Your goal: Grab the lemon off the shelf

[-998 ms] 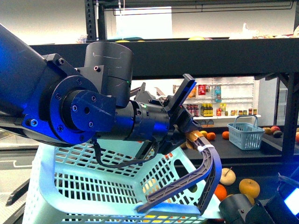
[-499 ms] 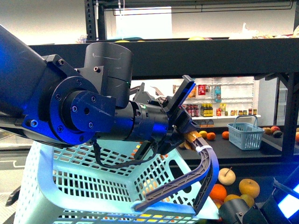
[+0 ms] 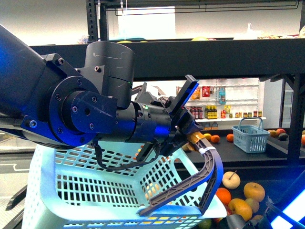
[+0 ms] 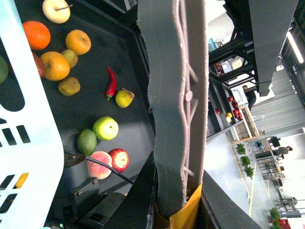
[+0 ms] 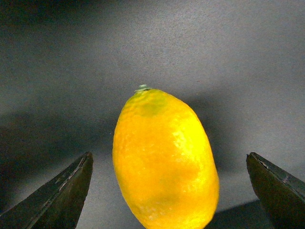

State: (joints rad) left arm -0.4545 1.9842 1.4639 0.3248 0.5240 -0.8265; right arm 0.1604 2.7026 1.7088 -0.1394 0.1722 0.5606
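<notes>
Plainly the lemon (image 5: 164,160) is not yet held. In the right wrist view it lies on the dark tray (image 5: 66,52) of the shelf (image 3: 214,52), squarely between the spread fingers (image 5: 64,191) of the right gripper (image 5: 169,157), with a gap on each side.

Over the last second the right arm (image 3: 286,212), down at 5 o'clock in the front view, has sunk lower in the frame. Only its blue-lit edge and a dark stub now show. I take that as the reach being about finished, with the squeeze as the next thing.

The left gripper (image 3: 193,137) stays clamped on the grey handle (image 4: 171,95) of the pale basket (image 3: 95,191). The basket has risen a touch, and more loose fruit (image 3: 240,209) is uncovered at 4 o'clock.

From the front I cannot find the lemon at all; the right arm and the basket's corner seem to cover that part of the tray. The right wrist view cuts off the lemon's near end and most of both fingers, so how far they reach past it is unclear. Whether it rests flat or leans, I cannot say.
</notes>
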